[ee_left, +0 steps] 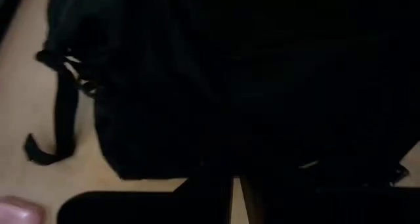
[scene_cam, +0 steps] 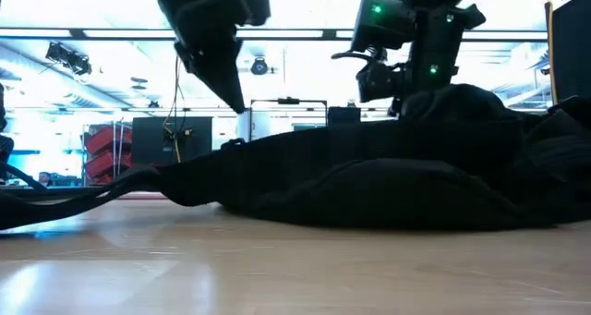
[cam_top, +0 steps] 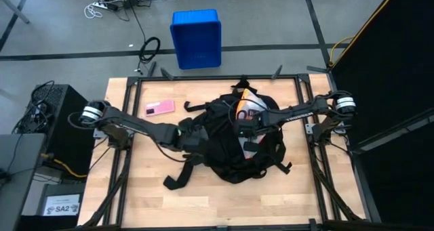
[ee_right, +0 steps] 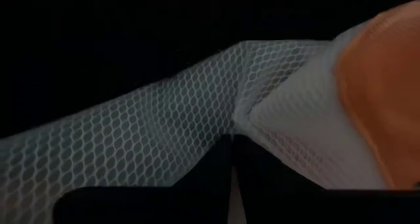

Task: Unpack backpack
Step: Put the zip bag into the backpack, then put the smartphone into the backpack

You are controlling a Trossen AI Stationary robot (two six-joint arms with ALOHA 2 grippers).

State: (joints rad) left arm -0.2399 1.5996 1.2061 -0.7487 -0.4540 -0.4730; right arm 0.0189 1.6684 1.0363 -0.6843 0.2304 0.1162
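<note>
**Two arms meet over an open backpack**

A large black backpack lies slumped at the centre of the wooden table, its straps trailing toward seven o'clock in the overhead view. Its top, toward twelve o'clock, gapes open, showing an orange-and-white item inside.

The left gripper reaches in from nine o'clock and hangs in the air above the bag's left flank, its fingers pressed together with only a thin sliver of light between them; no fabric is pinched there. The left wrist view shows dark fabric filling the frame, with a loose strap curling onto the bare wood.

The right gripper comes from three o'clock and hangs over the bag's upper middle, at the mouth of the opening. Its fingers are likewise closed tight, set against pale mesh lining and beside the orange-and-white item.

A pink flat object lies on the table at ten o'clock from the bag, well apart from it. A blue plastic crate stands on the floor beyond the table's twelve o'clock edge.
</note>
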